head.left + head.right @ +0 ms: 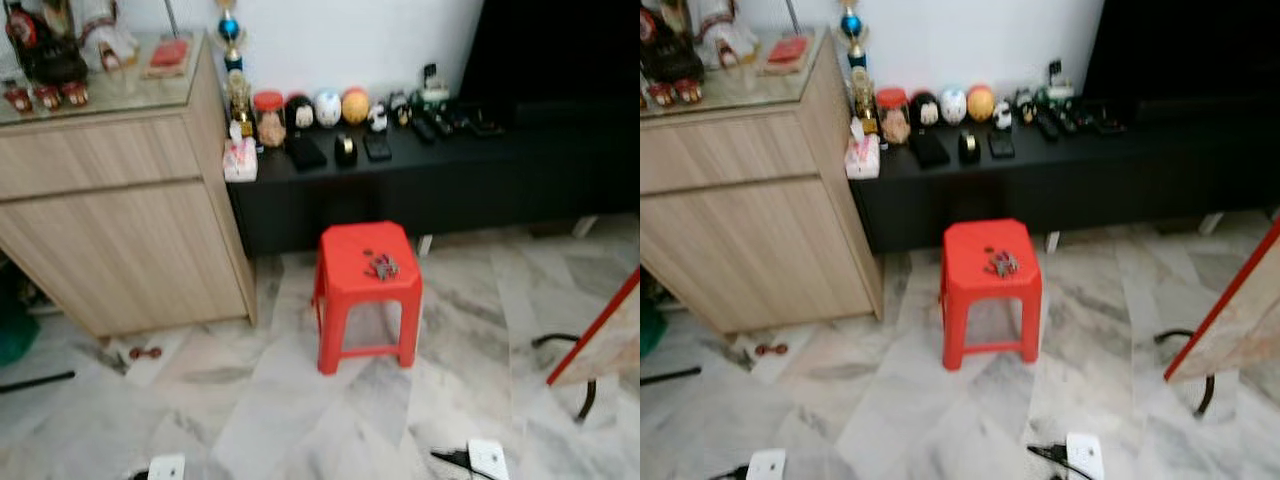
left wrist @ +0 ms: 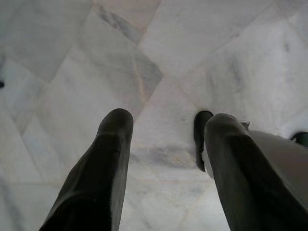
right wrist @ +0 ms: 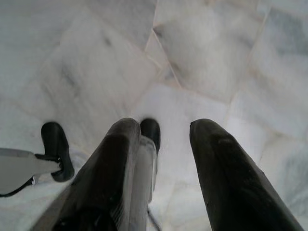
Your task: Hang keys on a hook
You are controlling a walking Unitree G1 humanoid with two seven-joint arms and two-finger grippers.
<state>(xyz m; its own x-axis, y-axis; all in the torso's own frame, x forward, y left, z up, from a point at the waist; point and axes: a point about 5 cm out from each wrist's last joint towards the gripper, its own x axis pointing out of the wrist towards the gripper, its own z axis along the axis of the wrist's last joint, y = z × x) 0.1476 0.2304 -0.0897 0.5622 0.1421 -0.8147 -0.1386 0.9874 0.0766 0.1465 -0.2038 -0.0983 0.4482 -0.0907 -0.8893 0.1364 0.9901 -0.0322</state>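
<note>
One bunch of keys (image 1: 381, 266) lies on the red stool (image 1: 345, 250), at 12 o'clock ahead. Left pincer (image 2: 166, 130) and right pincer (image 3: 163, 130) hang open over the floor (image 1: 300, 420).

1. Illumination was even and diffuse; no single light source could be identified.
2. Both eye views were slightly soft throughout, with small items on the black console (image 1: 420, 170) poorly resolved.
3. The marble floor (image 1: 300, 410) appeared bright, with faint sheen and only a weak shadow beneath the red stool (image 1: 366, 290).
4. The dark panel (image 1: 560, 50) at upper right lacked detail.
5. In both wrist views, the near black fingers (image 2: 96, 178) were out of focus and unlit.
</note>
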